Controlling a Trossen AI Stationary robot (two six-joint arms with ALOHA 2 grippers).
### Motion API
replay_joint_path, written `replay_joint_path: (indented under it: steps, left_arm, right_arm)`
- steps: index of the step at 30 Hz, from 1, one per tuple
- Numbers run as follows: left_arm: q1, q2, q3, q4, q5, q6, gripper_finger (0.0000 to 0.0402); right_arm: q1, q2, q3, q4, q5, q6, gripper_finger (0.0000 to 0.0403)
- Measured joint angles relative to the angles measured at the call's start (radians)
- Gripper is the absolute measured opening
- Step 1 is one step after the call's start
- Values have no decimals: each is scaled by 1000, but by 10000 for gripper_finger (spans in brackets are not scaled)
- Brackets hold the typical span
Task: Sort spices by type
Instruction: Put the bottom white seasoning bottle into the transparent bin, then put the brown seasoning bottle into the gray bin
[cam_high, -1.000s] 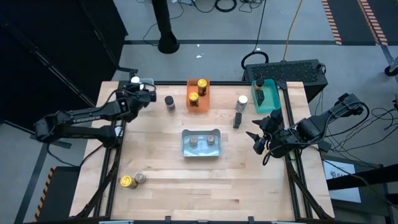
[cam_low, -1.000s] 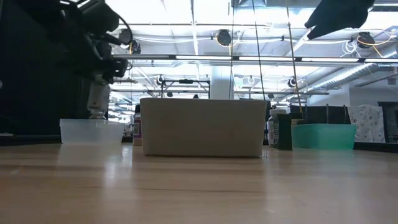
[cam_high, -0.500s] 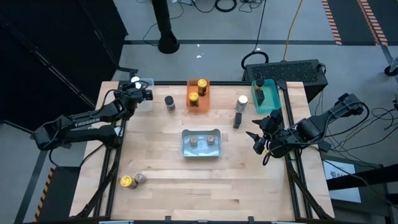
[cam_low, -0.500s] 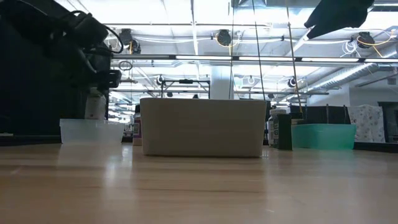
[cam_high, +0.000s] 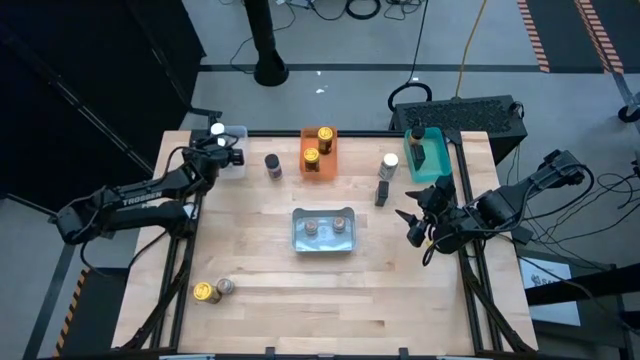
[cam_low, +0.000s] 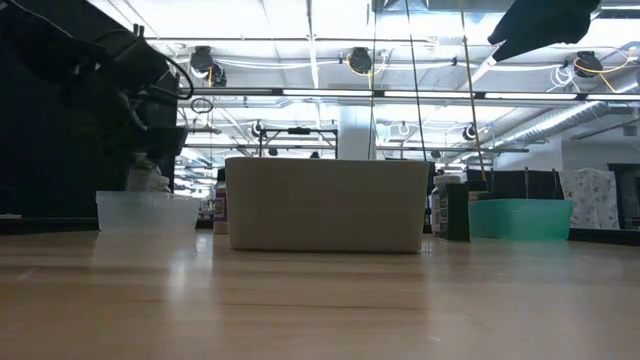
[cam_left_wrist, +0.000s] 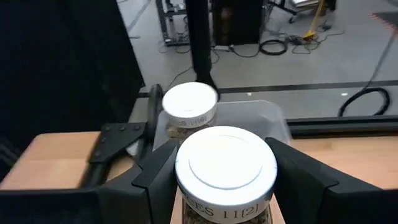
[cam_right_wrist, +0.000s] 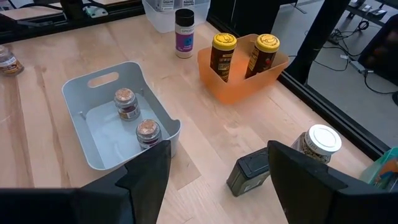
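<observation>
A pale wooden desk (cam_high: 330, 290) carries several small bins. At its far left corner, the left claw (cam_left_wrist: 225, 180) pinches a white-lidded spice jar (cam_left_wrist: 226, 169) over a clear bin (cam_high: 232, 160) where another white-lidded jar (cam_left_wrist: 189, 109) stands. The orange bin (cam_right_wrist: 245, 78) holds two gold-lidded jars (cam_right_wrist: 224, 57), and the grey bin (cam_right_wrist: 102, 127) two brown-lidded ones (cam_right_wrist: 126, 102). A black-lidded jar (cam_right_wrist: 184, 32) stands on the desk between the clear and orange bins. The right claw (cam_right_wrist: 217, 177) hangs spread and empty near the desk's right edge.
</observation>
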Motion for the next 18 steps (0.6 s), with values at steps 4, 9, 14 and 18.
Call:
replay_joint_path:
  steps: [4,9,14,18]
  left_arm:
    - [2,0,0,-21,-29,26,213]
    - [2,4,0,-72,-35,18,224]
    - [2,26,0,-105,-41,2,251]
    - [7,50,2,-114,-46,-34,256]
  right_arm:
    - [0,0,0,0,0,0,247]
    - [0,0,0,0,0,1,247]
    - [0,0,0,0,1,2,247]
    - [0,0,0,0,0,3,247]
